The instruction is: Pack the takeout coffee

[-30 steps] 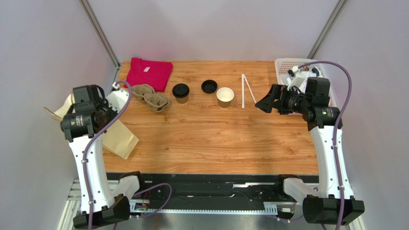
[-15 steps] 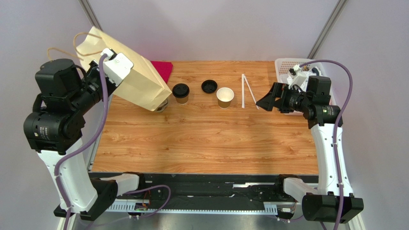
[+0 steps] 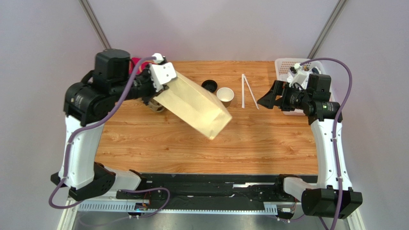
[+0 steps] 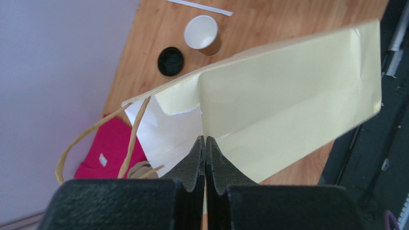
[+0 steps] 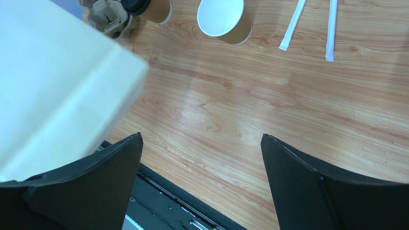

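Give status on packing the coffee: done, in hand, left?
Done: nothing packed. In hand: left hand is shut on the paper bag, holding it tilted over the table. Left: the takeout coffee stands on the table by the cup carrier, outside the bag; right hand is open and empty. The coffee has to go in the bag.
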Controlling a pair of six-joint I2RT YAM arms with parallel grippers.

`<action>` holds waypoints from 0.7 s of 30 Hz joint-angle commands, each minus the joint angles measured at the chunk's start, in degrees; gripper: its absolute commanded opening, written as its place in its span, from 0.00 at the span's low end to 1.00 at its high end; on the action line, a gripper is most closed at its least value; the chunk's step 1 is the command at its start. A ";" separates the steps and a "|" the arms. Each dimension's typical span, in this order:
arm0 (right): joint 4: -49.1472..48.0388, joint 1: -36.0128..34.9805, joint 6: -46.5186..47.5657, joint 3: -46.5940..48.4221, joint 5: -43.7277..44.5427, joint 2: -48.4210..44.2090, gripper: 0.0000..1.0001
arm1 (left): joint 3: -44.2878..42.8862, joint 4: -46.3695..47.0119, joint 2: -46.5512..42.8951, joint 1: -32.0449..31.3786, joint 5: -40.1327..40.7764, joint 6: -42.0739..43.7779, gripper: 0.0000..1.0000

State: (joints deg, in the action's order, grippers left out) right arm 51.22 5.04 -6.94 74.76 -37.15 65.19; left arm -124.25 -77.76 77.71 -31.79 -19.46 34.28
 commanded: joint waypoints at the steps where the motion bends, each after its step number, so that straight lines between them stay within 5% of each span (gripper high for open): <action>1: 3.17 0.32 5.25 6.78 -0.38 2.30 1.00 | 3.21 -8.47 0.51 -4.32 -5.49 -0.36 0.00; 11: 12.58 0.94 13.62 18.65 -0.38 9.08 1.00 | 19.91 8.40 -1.60 -19.00 9.87 -2.82 0.00; 21: 15.22 1.55 16.34 22.79 -0.12 11.89 1.00 | 26.40 8.84 1.13 -28.67 10.23 -0.62 0.00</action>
State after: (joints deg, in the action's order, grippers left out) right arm 64.75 6.15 6.61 93.34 -37.06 76.36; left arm -102.41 -71.37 78.85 -55.79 -10.17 33.23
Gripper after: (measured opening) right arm 0.998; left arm 0.008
